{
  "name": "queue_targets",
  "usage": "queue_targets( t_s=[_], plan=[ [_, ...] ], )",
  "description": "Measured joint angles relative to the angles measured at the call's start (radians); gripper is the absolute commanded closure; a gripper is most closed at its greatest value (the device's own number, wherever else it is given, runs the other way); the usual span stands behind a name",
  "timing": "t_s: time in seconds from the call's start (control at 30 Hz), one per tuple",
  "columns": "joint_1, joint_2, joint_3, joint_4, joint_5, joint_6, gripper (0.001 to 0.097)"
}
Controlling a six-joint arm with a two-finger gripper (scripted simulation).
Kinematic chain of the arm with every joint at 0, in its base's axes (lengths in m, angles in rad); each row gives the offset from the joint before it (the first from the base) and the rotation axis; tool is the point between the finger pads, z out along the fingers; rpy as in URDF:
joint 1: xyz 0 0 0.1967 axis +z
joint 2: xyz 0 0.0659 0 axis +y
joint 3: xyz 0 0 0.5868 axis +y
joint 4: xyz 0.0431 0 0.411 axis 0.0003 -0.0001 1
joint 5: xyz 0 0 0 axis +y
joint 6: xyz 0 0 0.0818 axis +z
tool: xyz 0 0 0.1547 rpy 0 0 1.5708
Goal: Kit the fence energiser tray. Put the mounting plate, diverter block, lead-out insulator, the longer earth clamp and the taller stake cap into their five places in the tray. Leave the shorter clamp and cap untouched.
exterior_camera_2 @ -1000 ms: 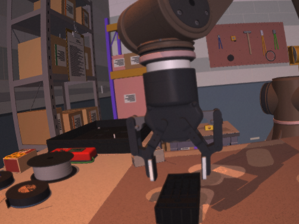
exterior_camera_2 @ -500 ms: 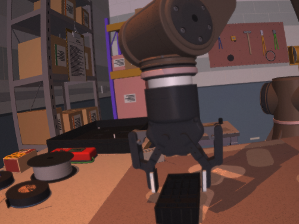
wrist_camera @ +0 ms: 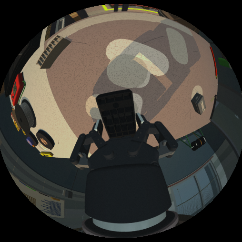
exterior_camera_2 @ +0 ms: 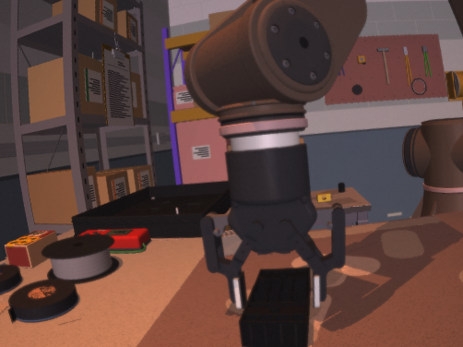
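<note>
My gripper (exterior_camera_2: pixel 276 291) is open and low over the brown mat, its fingers standing on either side of a black ribbed block (exterior_camera_2: pixel 276 307) that rests on the table; it holds nothing. In the wrist camera the block (wrist_camera: pixel 117 113) shows a gridded top face between the fingertips (wrist_camera: pixel 118 124). The black tray (exterior_camera_2: pixel 152 210) sits farther back on the left of the table. A small grey part (wrist_camera: pixel 199 103) lies apart on the mat to the right.
The table's near edge (wrist_camera: pixel 185 133) runs just behind my wrist. Wire spools (exterior_camera_2: pixel 80 259), a flat reel (exterior_camera_2: pixel 42 297), a red device (exterior_camera_2: pixel 121 237) and a small box (exterior_camera_2: pixel 28 247) crowd the table's left side. The arm's base (exterior_camera_2: pixel 438 166) rises at right.
</note>
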Motion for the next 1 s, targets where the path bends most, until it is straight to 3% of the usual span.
queue_targets(
  t_s=[1.0],
  plan=[
    [0.000, 0.005, 0.003, 0.000, -0.008, 0.000, 0.0196]
  ],
)
